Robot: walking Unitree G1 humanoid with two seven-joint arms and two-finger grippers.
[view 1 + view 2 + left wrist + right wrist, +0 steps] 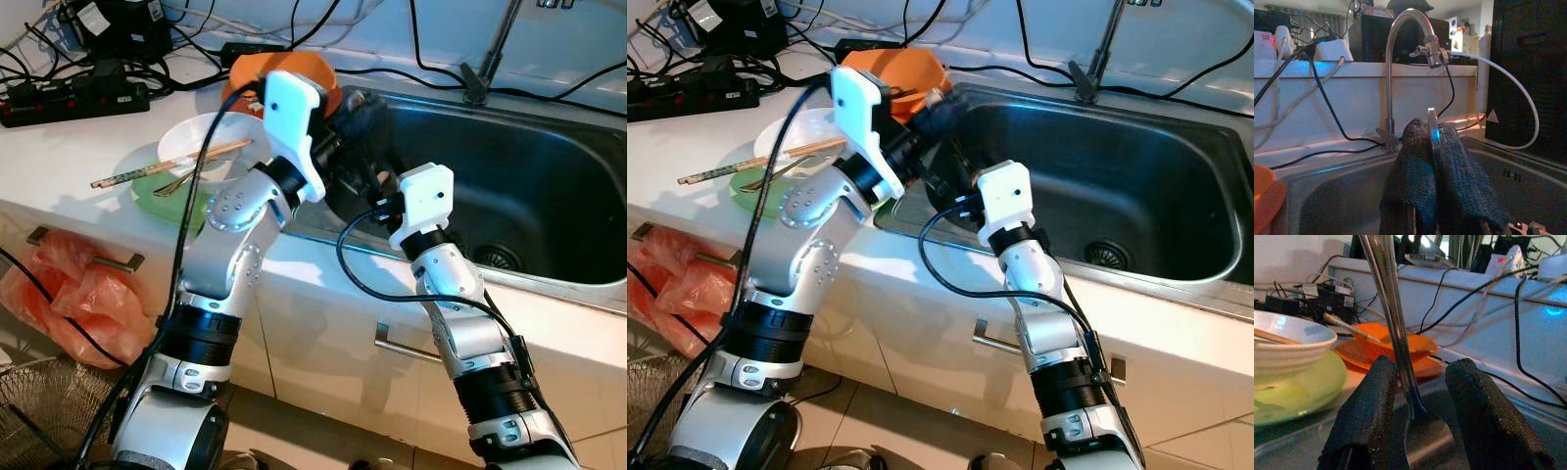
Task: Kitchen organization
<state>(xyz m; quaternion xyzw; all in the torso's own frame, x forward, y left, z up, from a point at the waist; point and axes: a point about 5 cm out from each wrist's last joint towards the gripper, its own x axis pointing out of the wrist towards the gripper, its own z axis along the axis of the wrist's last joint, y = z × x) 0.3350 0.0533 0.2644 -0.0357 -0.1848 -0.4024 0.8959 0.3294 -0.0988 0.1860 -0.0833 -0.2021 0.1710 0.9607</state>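
White counter [69,147] meets a steel sink [549,186]; on it a green plate [162,201] holds a white bowl [201,142] with chopsticks [167,164], orange dishes [294,70] behind. Left gripper [1433,147] pinches a thin shiny metal utensil [1432,128], mostly hidden. Right gripper [1418,396] straddles a steel handle [1388,308], fingers apart

A home kitchen. A stainless steel sink [549,186] with a curved tap [1400,58] is set into a white counter [69,157] above handled cabinet doors [333,343]; a white bowl [201,142], chopsticks [167,164], green plate [162,201] and orange dishes [1386,350] stand beside it.
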